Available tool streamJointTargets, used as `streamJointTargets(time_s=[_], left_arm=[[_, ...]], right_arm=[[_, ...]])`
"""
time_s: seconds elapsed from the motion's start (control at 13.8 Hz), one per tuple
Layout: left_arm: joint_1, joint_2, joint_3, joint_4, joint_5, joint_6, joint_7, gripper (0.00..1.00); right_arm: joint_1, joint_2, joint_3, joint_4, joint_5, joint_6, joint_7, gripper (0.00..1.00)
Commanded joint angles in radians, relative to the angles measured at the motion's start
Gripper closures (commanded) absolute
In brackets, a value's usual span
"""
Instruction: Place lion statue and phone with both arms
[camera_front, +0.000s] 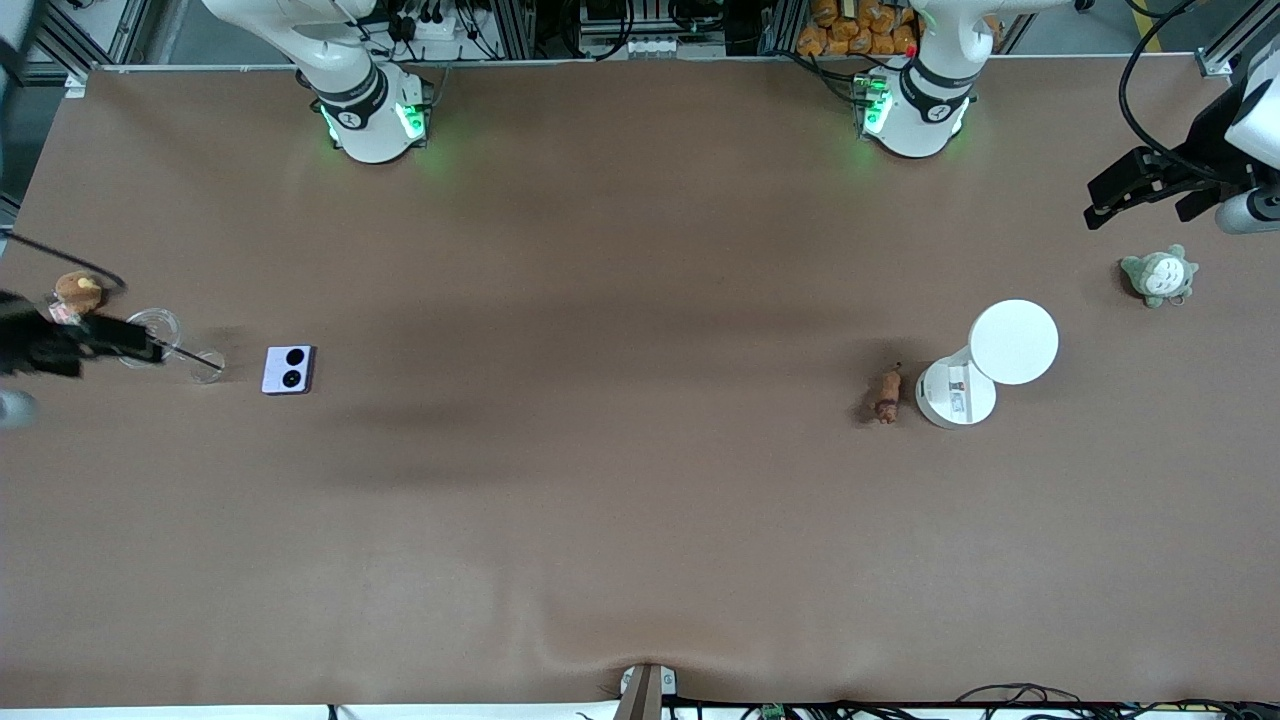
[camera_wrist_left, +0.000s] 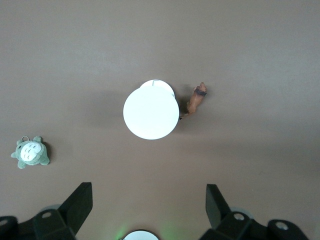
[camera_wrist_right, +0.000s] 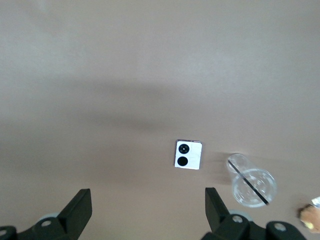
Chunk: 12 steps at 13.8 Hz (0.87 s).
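The lion statue (camera_front: 886, 397) is a tiny reddish-brown figurine lying on the table beside the white device; it also shows in the left wrist view (camera_wrist_left: 196, 100). The phone (camera_front: 289, 369) is a lavender square with two black circles facing up, toward the right arm's end; it also shows in the right wrist view (camera_wrist_right: 188, 154). My left gripper (camera_front: 1140, 200) hangs open and empty high over the left arm's end of the table (camera_wrist_left: 149, 202). My right gripper (camera_front: 100, 340) hangs open and empty over the clear cup at the right arm's end (camera_wrist_right: 148, 205).
A white round-topped device (camera_front: 1012, 342) stands next to the lion (camera_wrist_left: 150, 113). A grey-green plush (camera_front: 1160, 275) lies under the left gripper's area (camera_wrist_left: 31, 153). A clear cup (camera_front: 152, 330) and a brown plush (camera_front: 78, 291) sit beside the phone.
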<state>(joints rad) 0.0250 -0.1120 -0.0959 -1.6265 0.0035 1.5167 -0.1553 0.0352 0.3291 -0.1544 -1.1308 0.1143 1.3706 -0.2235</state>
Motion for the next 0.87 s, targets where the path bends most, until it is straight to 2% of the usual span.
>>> streamJointTargets(time_s=[0.0,0.07,0.22,0.36,0.51,0.8], left_arm=[[0.003,-0.020,-0.004,-0.007,0.015,-0.021,0.019,0.00],[0.003,-0.020,-0.004,-0.007,0.015,-0.021,0.019,0.00],[0.003,-0.020,-0.004,-0.006,0.013,-0.021,0.019,0.00],[0.003,-0.020,-0.004,-0.003,0.010,-0.021,0.019,0.00],[0.003,-0.021,-0.004,-0.004,0.007,-0.023,0.017,0.00],[0.003,-0.034,-0.004,-0.007,0.007,-0.041,0.017,0.00]], right_arm=[[-0.026,-0.128,0.055,-0.058,-0.114,-0.022,0.041,0.00],[-0.031,-0.172,0.087,-0.093,-0.164,-0.013,0.056,0.00],[-0.090,-0.276,0.162,-0.212,-0.177,0.033,0.056,0.00],[-0.092,-0.372,0.165,-0.349,-0.174,0.108,0.055,0.00],[-0.092,-0.401,0.159,-0.380,-0.162,0.093,0.041,0.00],[-0.086,-0.404,0.157,-0.362,-0.134,0.076,-0.019,0.00]])
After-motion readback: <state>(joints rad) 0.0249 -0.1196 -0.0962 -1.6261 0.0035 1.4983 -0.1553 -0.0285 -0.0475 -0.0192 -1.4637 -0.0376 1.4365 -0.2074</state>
